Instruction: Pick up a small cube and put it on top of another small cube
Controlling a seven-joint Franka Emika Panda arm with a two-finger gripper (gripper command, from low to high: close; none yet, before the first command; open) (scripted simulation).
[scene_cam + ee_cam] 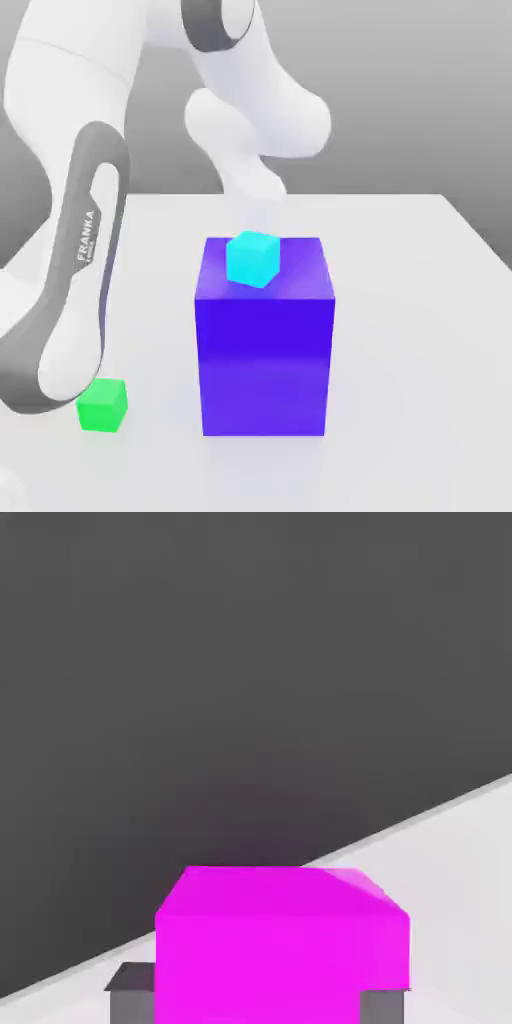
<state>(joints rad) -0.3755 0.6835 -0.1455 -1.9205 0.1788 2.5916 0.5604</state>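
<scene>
The small bright magenta-pink cube [282, 942] shows close up in the hand view, its top face and one broad side visible, edges slightly angled. The small bright green cube [102, 405] sits flat on the white table [420, 330], near the exterior view's lower left.

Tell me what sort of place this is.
Probably a simulated tabletop test scene, not a real room: a bare white table against a flat grey backdrop, a white Franka arm, and plain single-colour blocks such as the blue-violet block and green cube.
</scene>
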